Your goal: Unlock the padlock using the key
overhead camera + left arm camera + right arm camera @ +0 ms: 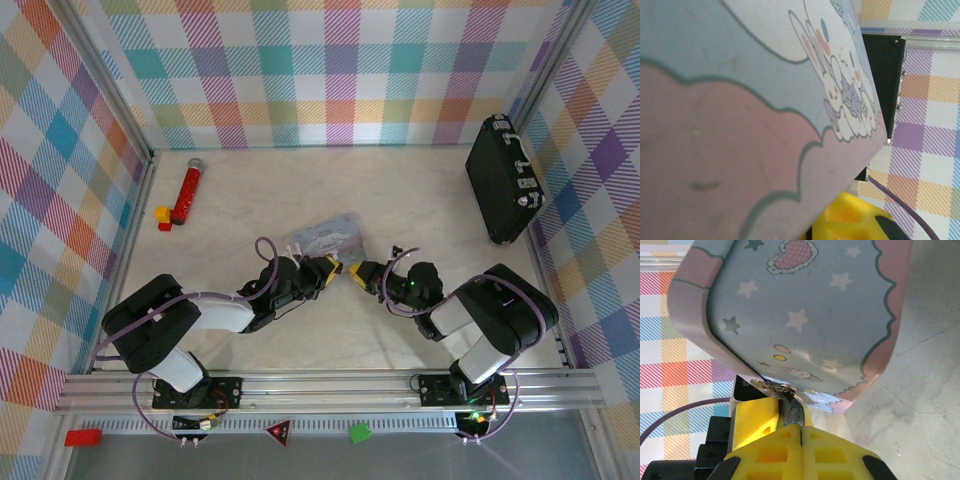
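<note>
table point(250, 200): pale, marbled, hard. Anything I drop will skid on it.
pale blue cartoon tin point(805, 315): biggest thing in the job, standing flat mid-table between my two grippers. Thin sheet metal with a printed gloss finish, so I judge it light, slick and easy to dent. I'd steady it by the rolled rim, not the flat panel.
left gripper point(328, 268): at the tin's near edge. One yellow finger point(852, 217) shows under the tin in the left wrist view. The jaws are clamped on something.
right gripper point(800, 432): fingers pressed together, pinching the key, just beside the left gripper.
padlock point(769, 385): small metal bits at the tin's lower edge, which I take to be the shackle and latch. The body is mostly hidden behind the rim and a left finger. I judge it rigid, dense for its size, and free to swing on the shackle, so it needs pinning by the body's flat sides before any twist goes in.
key point(794, 412): thin grey sliver sticking out of my closed right fingers, tip up against those metal bits. Can't tell if it is seated in the keyway. Stiff along its length but it could bend or slip sideways. Smooth metal on plastic pads will tend to rotate in the grip, so I'd hold it deep on the bow and apply torque slowly.
</note>
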You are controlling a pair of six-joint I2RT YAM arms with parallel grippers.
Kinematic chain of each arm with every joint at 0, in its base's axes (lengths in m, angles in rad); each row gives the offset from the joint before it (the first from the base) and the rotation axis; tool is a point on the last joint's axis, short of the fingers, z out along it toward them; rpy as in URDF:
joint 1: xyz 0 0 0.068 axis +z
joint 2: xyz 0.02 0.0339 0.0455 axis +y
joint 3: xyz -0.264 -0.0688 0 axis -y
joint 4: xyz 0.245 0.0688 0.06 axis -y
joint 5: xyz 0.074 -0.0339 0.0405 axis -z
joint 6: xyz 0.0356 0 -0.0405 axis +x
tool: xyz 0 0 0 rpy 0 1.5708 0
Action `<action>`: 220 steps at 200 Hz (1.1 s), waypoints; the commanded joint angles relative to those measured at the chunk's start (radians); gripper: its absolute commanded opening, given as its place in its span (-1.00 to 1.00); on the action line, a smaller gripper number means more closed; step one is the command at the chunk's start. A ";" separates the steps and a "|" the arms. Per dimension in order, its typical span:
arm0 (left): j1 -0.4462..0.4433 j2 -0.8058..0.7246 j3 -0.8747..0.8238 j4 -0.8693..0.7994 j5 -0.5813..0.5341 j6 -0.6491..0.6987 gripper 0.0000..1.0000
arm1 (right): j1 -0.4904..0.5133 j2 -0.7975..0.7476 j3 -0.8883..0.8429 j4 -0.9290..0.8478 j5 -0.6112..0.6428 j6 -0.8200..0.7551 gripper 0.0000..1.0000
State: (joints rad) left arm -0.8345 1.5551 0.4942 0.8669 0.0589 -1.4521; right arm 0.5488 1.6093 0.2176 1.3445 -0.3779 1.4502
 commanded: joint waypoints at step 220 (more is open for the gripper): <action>-0.028 -0.043 0.044 -0.052 0.016 0.065 -0.60 | 0.070 -0.334 0.048 -0.348 -0.019 -0.171 -1.00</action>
State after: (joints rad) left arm -0.8497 1.5162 0.5125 0.8379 0.0483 -1.4155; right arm 0.5949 1.3109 0.2428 0.9661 -0.3649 1.3258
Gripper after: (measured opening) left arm 0.181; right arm 0.043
